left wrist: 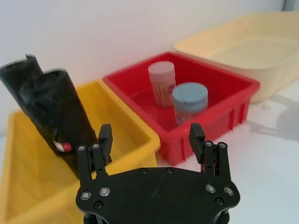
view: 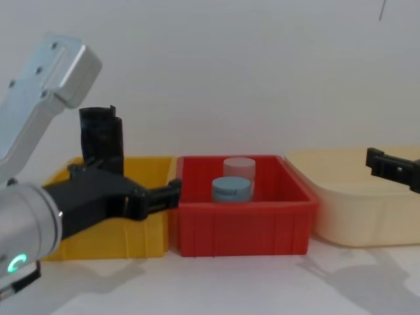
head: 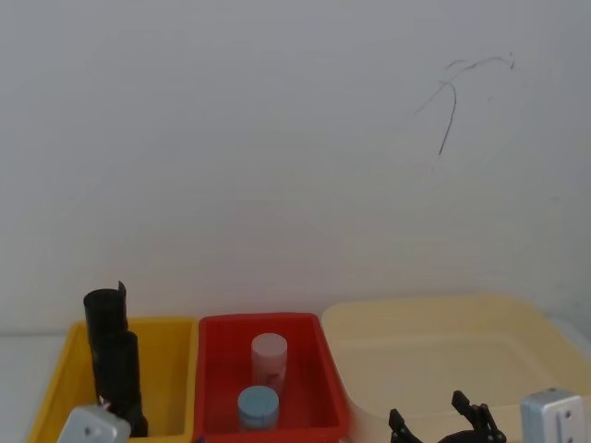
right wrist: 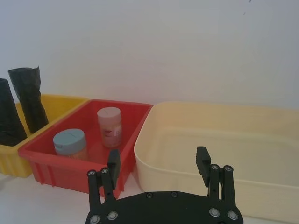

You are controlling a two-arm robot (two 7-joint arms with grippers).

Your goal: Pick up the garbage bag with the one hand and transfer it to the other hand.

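Garbage bag [head: 115, 369] is standing in the yellow bin [head: 171, 343] in the head view; the right gripper [head: 431, 415] is hanging with fingers spread near the cream tub [head: 425, 303]. Left wrist view — the left gripper [left wrist: 150, 134] is gaping wide near the bag. Chest view — it is sitting before that bin.

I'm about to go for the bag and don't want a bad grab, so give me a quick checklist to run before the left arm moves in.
1. Left gripper open: ok, its fingers are spread wide.
2. Garbage bag reachable: ok, it stands leaning in the yellow bin, with its top above the rim.
3. Bag between the left gripper's fingers: not ok, it lies outside the gap and farther out.
4. Right gripper open to receive: ok, it is by the cream tub.
5. Bag free of the second black roll behind it: cannot tell.
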